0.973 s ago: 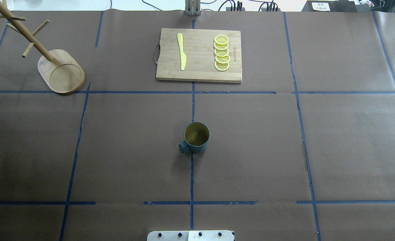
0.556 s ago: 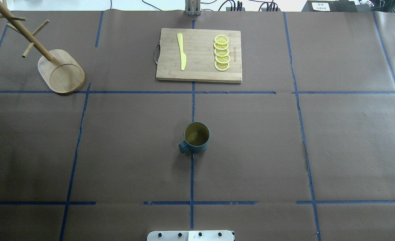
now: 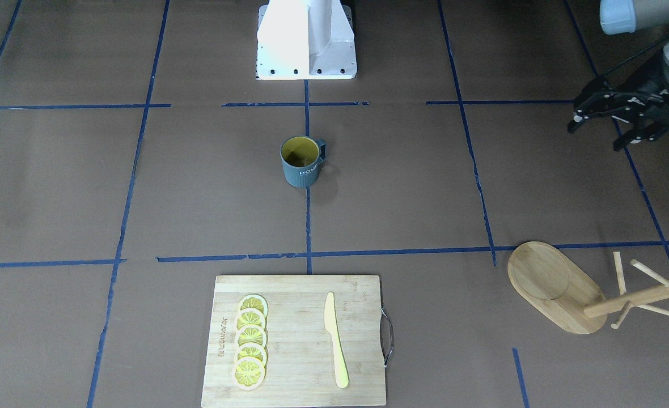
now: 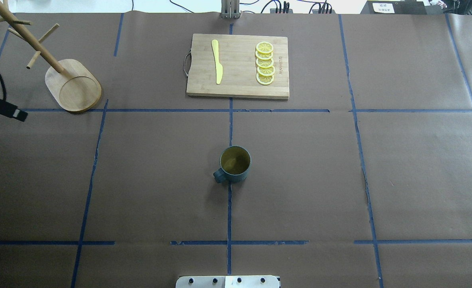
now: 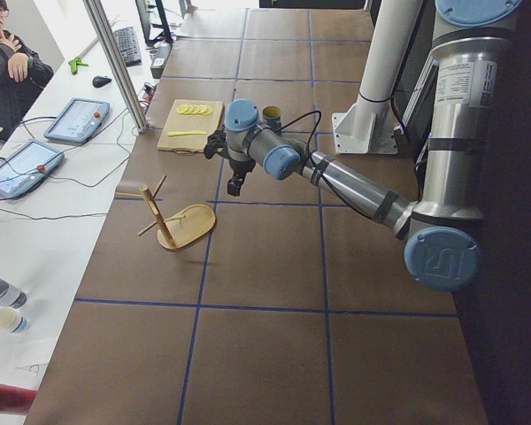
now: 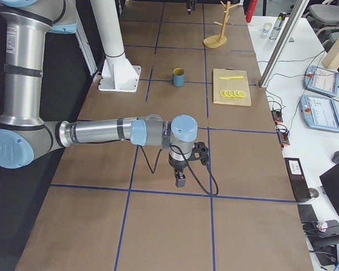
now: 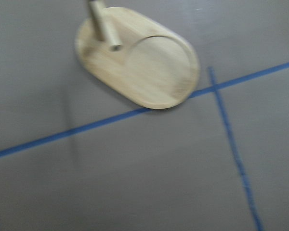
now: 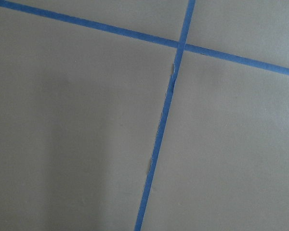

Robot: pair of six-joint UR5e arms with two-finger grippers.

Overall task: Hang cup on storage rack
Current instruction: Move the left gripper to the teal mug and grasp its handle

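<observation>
The cup (image 4: 235,164) stands upright mid-desk (image 4: 400,180), handle toward the robot's left, well apart from the far-left rack (image 4: 74,86). The left claw (image 3: 595,131) hangs spread near the rack; the right claw (image 6: 181,179) is spread too. A grasp could slip on the ribbed wall, or the handle could miss a thin peg (image 4: 49,33) and tip the rack. Brown paper gridded with blue tape (image 4: 230,216) covers the desk; an operator (image 5: 9,62) sits alongside.
</observation>
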